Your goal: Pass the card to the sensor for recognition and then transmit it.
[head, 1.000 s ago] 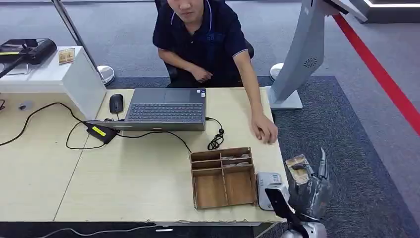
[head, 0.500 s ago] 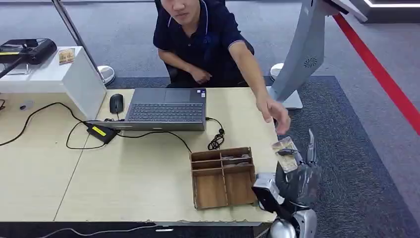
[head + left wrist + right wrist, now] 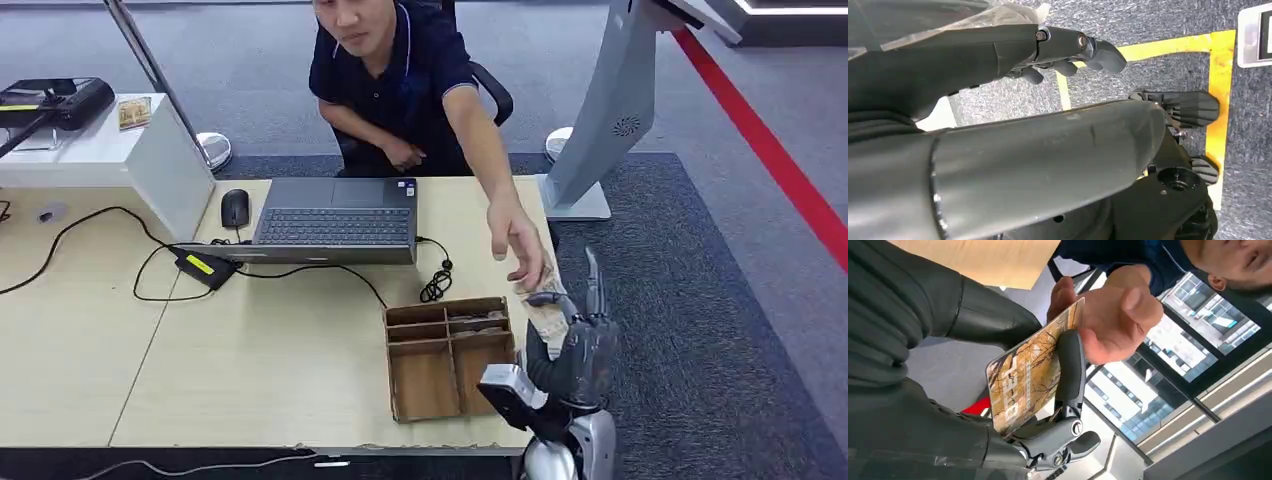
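Observation:
My right hand (image 3: 572, 352) is raised beside the table's right edge and pinches a yellow-brown patterned card (image 3: 548, 315) upright. In the right wrist view a dark finger (image 3: 1070, 367) presses across the card (image 3: 1023, 385). A seated person in a dark shirt reaches out, and the person's hand (image 3: 520, 245) touches the card's far end; up close, that hand (image 3: 1113, 322) closes on the card's edge. My left hand (image 3: 1013, 50) hangs over carpet, fingers apart, holding nothing.
A wooden compartment box (image 3: 450, 355) sits on the table (image 3: 250, 370) just left of my right arm. Farther back are a laptop (image 3: 335, 220), a mouse (image 3: 234, 207) and a coiled cable (image 3: 436, 285). A grey kiosk stand (image 3: 610, 110) rises past the table's right end.
My right hand carried the card up and to the left, toward the person. The person's hand lifted off the table and came down onto the card.

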{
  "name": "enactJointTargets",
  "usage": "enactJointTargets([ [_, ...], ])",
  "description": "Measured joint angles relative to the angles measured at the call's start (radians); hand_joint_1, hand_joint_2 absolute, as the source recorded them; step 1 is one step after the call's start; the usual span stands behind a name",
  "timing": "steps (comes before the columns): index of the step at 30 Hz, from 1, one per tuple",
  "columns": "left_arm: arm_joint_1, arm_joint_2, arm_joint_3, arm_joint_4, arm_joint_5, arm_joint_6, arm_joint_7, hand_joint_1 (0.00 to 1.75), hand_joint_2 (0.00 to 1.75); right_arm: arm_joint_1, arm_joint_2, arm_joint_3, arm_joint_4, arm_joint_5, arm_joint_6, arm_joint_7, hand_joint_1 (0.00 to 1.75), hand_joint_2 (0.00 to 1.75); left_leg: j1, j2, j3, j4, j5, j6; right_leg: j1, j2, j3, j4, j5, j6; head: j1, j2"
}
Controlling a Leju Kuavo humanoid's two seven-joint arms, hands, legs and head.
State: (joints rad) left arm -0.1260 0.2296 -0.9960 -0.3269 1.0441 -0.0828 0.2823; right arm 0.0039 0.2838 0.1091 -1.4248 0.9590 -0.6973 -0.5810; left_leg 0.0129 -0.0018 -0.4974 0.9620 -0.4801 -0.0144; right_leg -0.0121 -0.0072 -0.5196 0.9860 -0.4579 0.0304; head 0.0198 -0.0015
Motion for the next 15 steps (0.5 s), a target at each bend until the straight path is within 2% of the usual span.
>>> enactJointTargets([
  [1,0.0,0.0,0.0,0.0,0.0,0.0,0.0,0.0,0.0,0.0,0.0,0.002,0.0,0.0,0.0,0.0,1.75,1.75,0.0,0.0,0.0,0.0,0.0,0.0,0.0,0.0,0.0,0.0,0.0,0.0,0.0,0.0],
  [2,0.0,0.0,-0.001,0.0,0.0,0.0,0.0,0.0,0.0,0.0,0.0,0.003,0.0,0.0,0.0,0.0,0.03,1.75,0.0,0.0,0.0,0.0,0.0,0.0,0.0,0.0,0.0,0.0,0.0,0.0,0.0,0.0],
  [15,0.0,0.0,-0.013,0.0,0.0,0.001,0.0,0.0,0.0,-0.002,-0.001,0.015,0.0,0.011,0.0,0.014,0.0,1.75,0.0,0.0,0.0,0.0,0.0,0.0,0.0,0.0,0.0,0.0,0.0,0.0,0.0,0.0],
])
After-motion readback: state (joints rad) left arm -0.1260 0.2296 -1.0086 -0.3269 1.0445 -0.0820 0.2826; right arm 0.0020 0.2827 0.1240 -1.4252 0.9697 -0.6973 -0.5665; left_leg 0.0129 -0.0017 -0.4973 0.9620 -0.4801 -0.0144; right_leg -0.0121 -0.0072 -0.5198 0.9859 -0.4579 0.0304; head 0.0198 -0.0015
